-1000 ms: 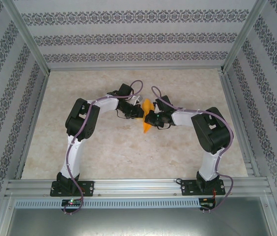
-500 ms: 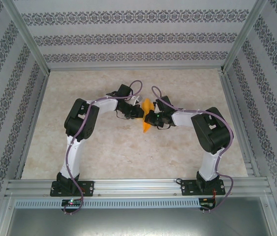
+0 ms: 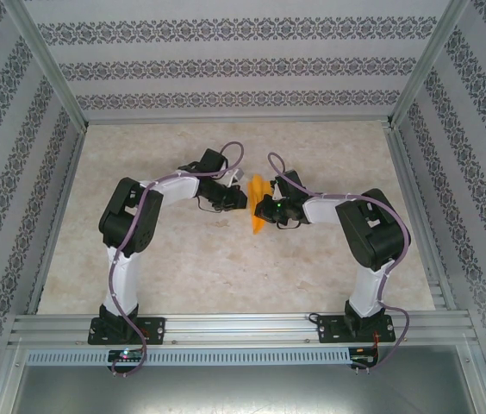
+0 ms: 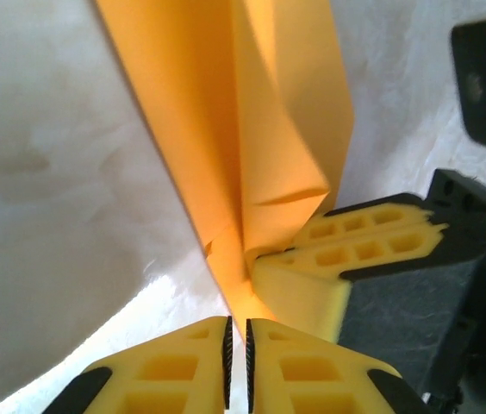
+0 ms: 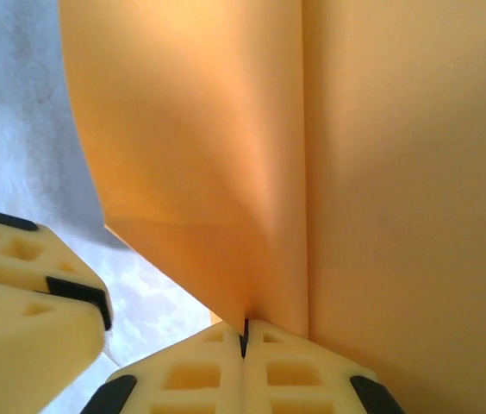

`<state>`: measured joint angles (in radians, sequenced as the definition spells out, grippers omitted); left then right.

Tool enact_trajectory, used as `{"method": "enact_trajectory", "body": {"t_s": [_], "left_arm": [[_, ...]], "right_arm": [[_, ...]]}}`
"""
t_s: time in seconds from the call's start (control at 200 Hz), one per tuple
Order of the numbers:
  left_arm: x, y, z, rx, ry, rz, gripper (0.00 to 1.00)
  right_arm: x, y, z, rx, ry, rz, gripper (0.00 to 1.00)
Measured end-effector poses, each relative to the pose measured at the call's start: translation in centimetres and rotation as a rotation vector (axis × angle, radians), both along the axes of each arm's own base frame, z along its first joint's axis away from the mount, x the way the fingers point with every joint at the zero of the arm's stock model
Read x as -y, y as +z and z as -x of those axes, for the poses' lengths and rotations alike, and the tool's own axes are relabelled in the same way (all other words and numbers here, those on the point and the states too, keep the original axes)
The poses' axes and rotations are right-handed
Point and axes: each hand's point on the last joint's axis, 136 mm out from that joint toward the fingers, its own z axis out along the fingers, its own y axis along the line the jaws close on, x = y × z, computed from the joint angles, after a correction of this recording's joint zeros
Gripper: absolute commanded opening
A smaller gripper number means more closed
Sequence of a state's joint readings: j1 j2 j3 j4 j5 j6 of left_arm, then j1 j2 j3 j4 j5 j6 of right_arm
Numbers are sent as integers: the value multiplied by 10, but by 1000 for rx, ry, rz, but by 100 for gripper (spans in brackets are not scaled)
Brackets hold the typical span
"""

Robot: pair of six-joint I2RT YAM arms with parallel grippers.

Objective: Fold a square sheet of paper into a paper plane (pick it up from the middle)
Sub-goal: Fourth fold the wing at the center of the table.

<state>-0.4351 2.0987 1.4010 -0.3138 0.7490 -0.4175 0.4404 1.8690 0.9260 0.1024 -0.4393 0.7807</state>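
**A:** Where is the sheet of paper (image 3: pixel 256 222)?

**B:** Between the two sets of jaws, standing on edge. It is creased lengthwise into a narrower shape and rests on the table (image 3: pixel 191 267).

**A:** Why is it held like that?

**B:** My guess is that an upright fold lets each arm reach it from its own side. One can anchor the crease while the other works on it.

**A:** Right gripper (image 5: pixel 243 341)?

**B:** Its jaws are pressed together with no gap. The orange layers rise straight out from between the tips, so it is clamped on the fold. A finger (image 5: pixel 28 293) of the other gripper sits just beside it.

**A:** Left gripper (image 4: pixel 236 332)?

**B:** Its jaws are narrow, with only a thin slit between the dark pads. The bottom edge of the paper tapers down to the very tips. I can't tell whether it is nipped there or just touching. The right fingers (image 4: pixel 346 250) grip the fold just beyond and to one side of the left tips.
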Motion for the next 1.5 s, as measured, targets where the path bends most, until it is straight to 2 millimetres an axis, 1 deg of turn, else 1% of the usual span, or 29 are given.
{"method": "enact_trajectory", "body": {"t_s": [0.105, 0.3, 0.375, 0.58, 0.899, 1.174, 1.224, 1.349, 1.439, 1.499], "left_arm": [[3, -5, 6, -27, 8, 10, 12], [17, -1, 7, -20, 1, 48, 10], [20, -3, 9, -24, -2, 52, 9], [20, -22, 10, -64, 6, 38, 8], [20, -23, 8, -61, 9, 34, 7], [20, -23, 8, -64, 6, 35, 6], [20, -23, 8, -64, 6, 35, 4], [20, -23, 8, -65, 5, 36, 3], [20, -23, 8, -66, 6, 38, 0], [20, -23, 8, -65, 6, 37, 0]], "right_arm": [[0, 1, 1, -2, -1, -4, 3], [2, 1, 2, -8, -5, -15, 3], [1, 1, 3, -10, -3, -18, 3], [0, 2, 3, -16, -10, -31, 2], [-4, 19, 0, 11, -12, -68, 2], [-5, 19, 0, 3, -16, -78, 2], [-5, 19, 0, 1, -18, -79, 2], [-6, 17, 0, -2, -18, -84, 2], [-6, 17, -1, -10, -25, -94, 2], [-6, 17, -1, -16, -27, -102, 2]]}}
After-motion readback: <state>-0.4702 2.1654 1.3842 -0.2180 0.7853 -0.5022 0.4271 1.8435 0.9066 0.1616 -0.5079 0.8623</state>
